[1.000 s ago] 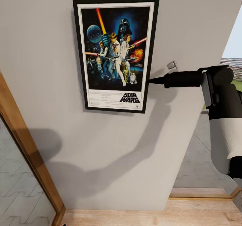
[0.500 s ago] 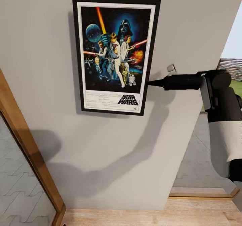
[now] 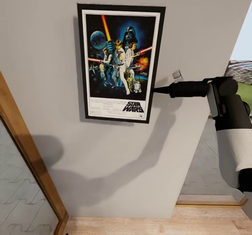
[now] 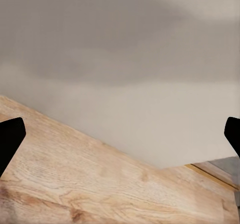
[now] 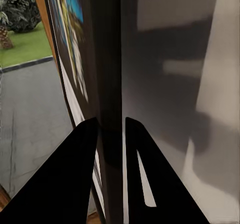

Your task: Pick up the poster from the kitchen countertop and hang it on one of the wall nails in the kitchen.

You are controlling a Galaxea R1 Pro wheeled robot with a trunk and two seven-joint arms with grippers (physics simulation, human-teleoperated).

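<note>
The poster hung flat against bare wall, its right edge pinched by the nearly closed right gripper.

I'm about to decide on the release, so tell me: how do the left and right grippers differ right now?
The right gripper is shut on the poster, pinching its right edge up against the wall; the left gripper is open and holds nothing. The right gripper's fingers sit close together with the frame edge between them; the left gripper's fingertips stand wide apart, facing wooden floor and wall. Both have black fingers.
</note>
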